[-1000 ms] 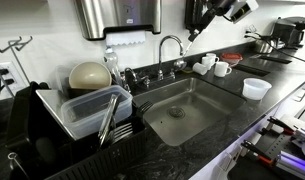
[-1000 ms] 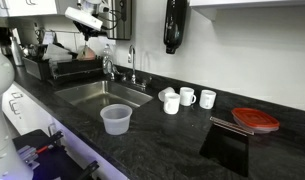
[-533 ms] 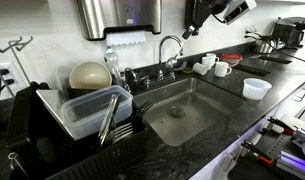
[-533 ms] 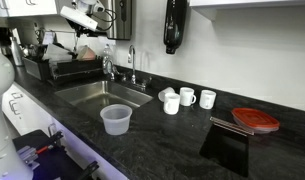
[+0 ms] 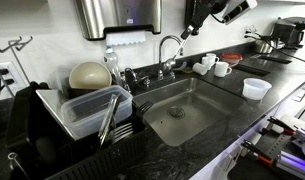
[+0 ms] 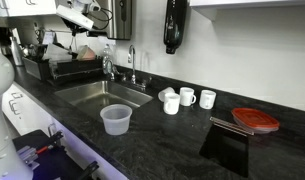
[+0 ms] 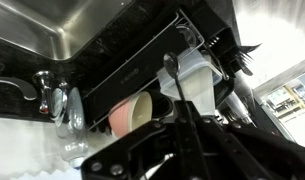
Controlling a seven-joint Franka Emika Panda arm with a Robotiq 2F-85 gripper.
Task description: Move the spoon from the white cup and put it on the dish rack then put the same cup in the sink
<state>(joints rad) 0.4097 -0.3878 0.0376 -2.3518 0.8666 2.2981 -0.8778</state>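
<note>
My gripper hangs high over the faucet end of the sink. It is shut on a thin silver spoon whose bowl points away from the fingers in the wrist view. In the wrist view the gripper looks down on the black dish rack and the sink's steel wall. Three small white cups stand together on the counter beside the sink, also in an exterior view. The gripper is above and right of the faucet in an exterior view. The rack sits left of the basin.
The rack holds a clear plastic container and a beige bowl. The curved chrome faucet rises just below the gripper. A low white tub stands near the counter's front edge. A red lid lies on the far counter.
The gripper with the spoon has moved a little toward the dish rack. The cups and the tub have not moved.
</note>
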